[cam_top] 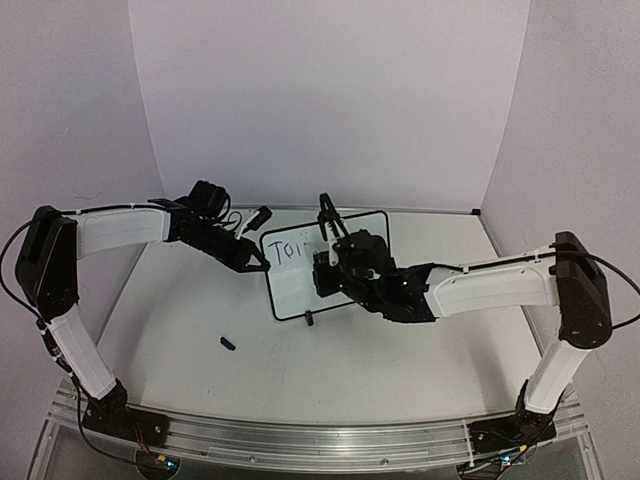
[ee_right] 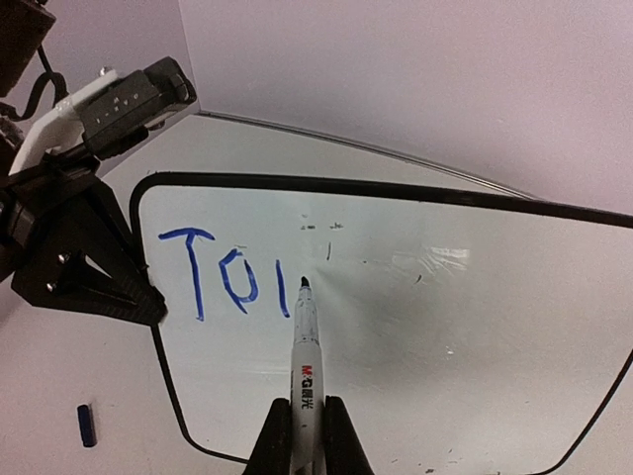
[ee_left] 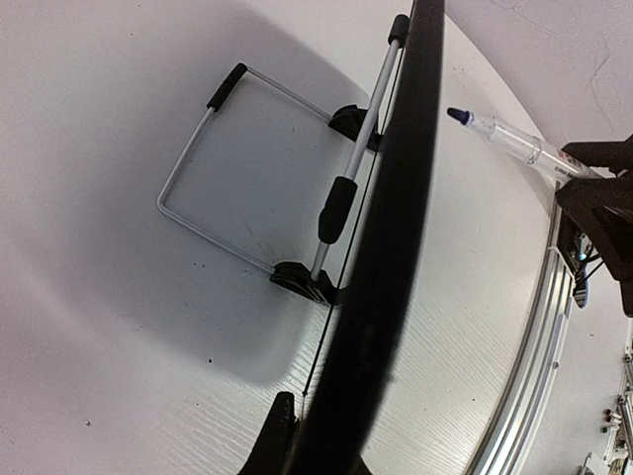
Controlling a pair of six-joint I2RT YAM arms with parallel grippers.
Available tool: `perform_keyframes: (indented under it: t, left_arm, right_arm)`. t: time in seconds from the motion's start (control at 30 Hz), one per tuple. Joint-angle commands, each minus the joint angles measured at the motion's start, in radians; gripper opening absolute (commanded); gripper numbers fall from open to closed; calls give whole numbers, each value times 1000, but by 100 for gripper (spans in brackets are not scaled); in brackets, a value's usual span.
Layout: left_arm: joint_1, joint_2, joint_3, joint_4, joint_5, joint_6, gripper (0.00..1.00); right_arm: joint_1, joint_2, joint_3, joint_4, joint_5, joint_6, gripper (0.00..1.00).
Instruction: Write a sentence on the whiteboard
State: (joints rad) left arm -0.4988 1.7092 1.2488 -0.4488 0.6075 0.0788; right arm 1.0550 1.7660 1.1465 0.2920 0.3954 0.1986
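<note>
The whiteboard (ee_right: pixel 445 327) stands near the middle of the bench (cam_top: pixel 400 370), tilted back on a wire stand (ee_left: pixel 336 210) that shows behind it in the left wrist view. The left gripper (cam_top: pixel 258 263) is closed on the board's left edge, pinching the thin black frame. The right gripper (ee_right: pixel 304 421) is clamped around the barrel of a slim white marker (ee_right: pixel 305 346), whose tip rests on or just off the writing face. So far the sentence (ee_right: pixel 237 282) is only a blue T, an O and one short upright stroke, in the upper left of the board. The marker's blue cap (ee_right: pixel 87 424) lies on the bench in front of the board, well apart from it. The board looks light, thin and stiff, with a glossy, slippery face. On so slight a stand it would probably slide or tip back under pen pressure, so the hold on the frame is what makes writing possible. The frame edge is the right place to grip, since it leaves the face free and the ink unsmeared. The marker is light and smooth too, and a grip on the barrel some way behind the tip, as here, seems to leave the tip in plain sight.
</note>
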Motion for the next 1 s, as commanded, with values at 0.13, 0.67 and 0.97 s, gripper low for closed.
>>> perform_keyframes:
  t: [0.13, 0.67, 0.97]
  left_arm:
    - [-4, 3, 20, -24, -63, 4, 0]
    - [-7, 3, 20, -25, -62, 4, 0]
    - [-7, 2, 21, -25, -64, 4, 0]
  right_arm:
    - [-8, 44, 75, 32, 35, -17, 0]
    - [-15, 74, 74, -17, 58, 31, 0]
    - [-14, 81, 62, -31, 14, 42, 0]
